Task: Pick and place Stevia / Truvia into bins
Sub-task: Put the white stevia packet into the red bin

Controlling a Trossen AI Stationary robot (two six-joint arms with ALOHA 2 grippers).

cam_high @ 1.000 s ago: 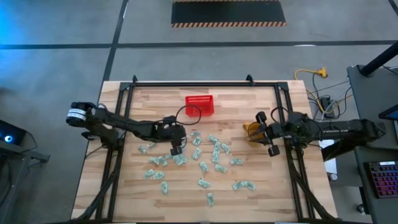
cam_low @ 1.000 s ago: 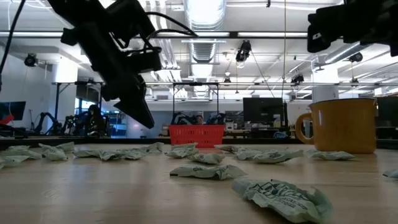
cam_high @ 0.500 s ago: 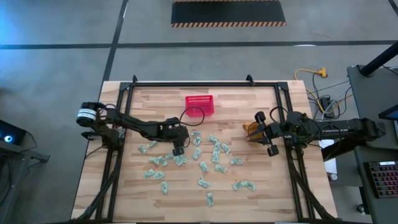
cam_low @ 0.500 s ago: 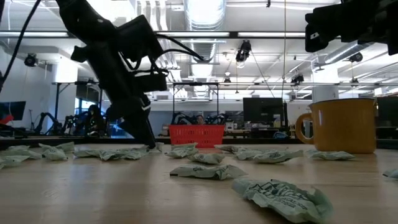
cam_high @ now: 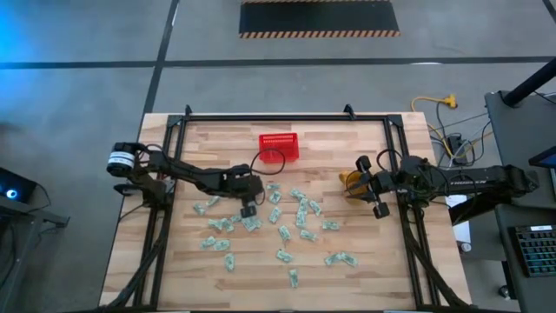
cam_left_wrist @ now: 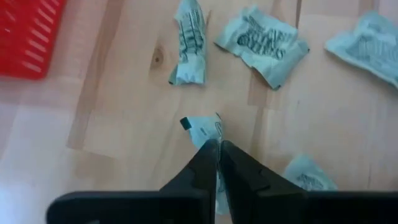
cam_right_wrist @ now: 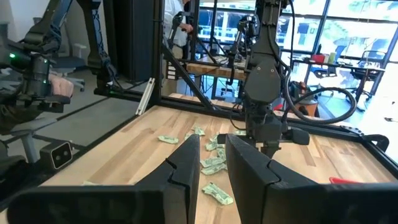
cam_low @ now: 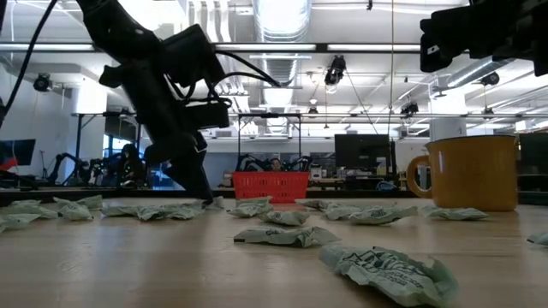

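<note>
A yellow mug (cam_high: 352, 183) stands on the right side of the wooden table (cam_high: 200, 269). A keyboard (cam_high: 532, 248) lies far right, off the table.

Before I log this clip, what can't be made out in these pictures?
- Basket contents: too small in the high view, behind its lattice in the low view, cut off by the edge in the left wrist view.
- Sachet under the left gripper: its near end is covered by the closed jaws.
- Mug: partly covered by the right gripper in the high view.
</note>
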